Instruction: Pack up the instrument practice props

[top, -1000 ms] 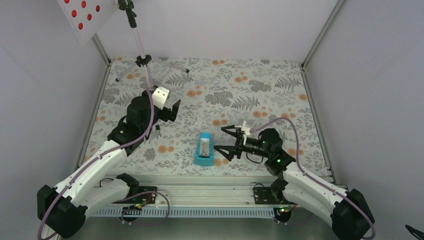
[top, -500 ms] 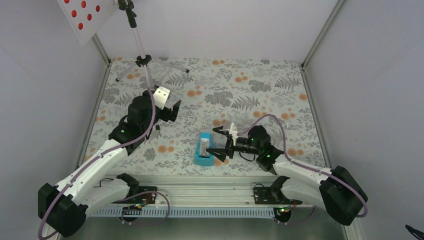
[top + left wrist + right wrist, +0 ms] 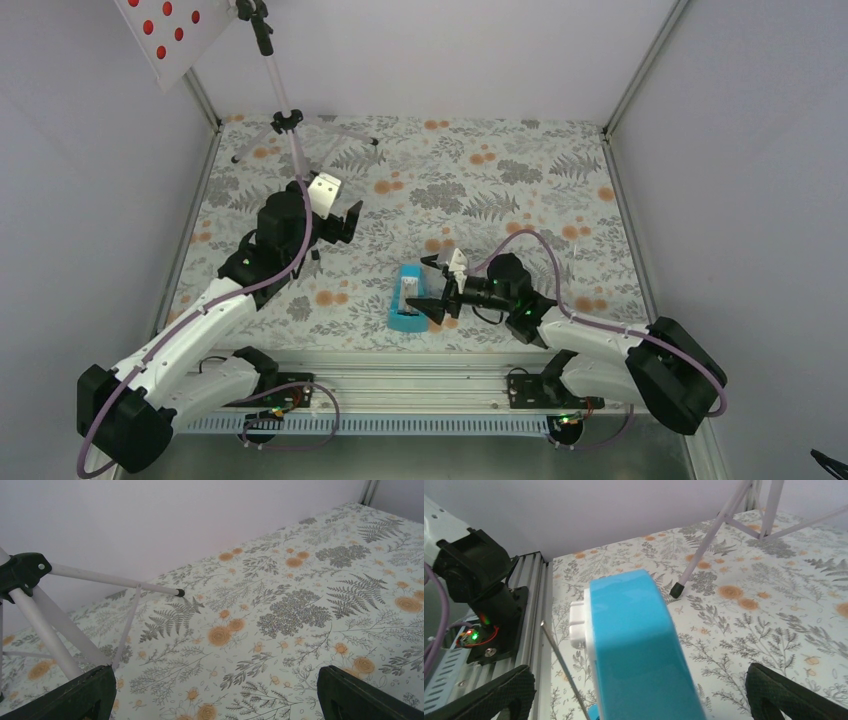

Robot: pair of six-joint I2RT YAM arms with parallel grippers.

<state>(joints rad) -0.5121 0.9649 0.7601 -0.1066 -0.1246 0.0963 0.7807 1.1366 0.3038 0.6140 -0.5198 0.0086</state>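
Right tool [image 3: 420,283] has slid toward 9 o'clock, jaws apart, seemingly astride the turquoise metronome [image 3: 634,640]. Left tool [image 3: 215,700] hangs spread near the music stand [image 3: 47,630].

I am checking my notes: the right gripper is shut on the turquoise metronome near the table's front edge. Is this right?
Not shut: the right gripper is open, its fingers wide apart either side of the turquoise metronome near the front edge. The right wrist view shows this.

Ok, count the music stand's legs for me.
3 on the music stand: one leg splays left, one right, one toward the left arm, its foot unclear from above.
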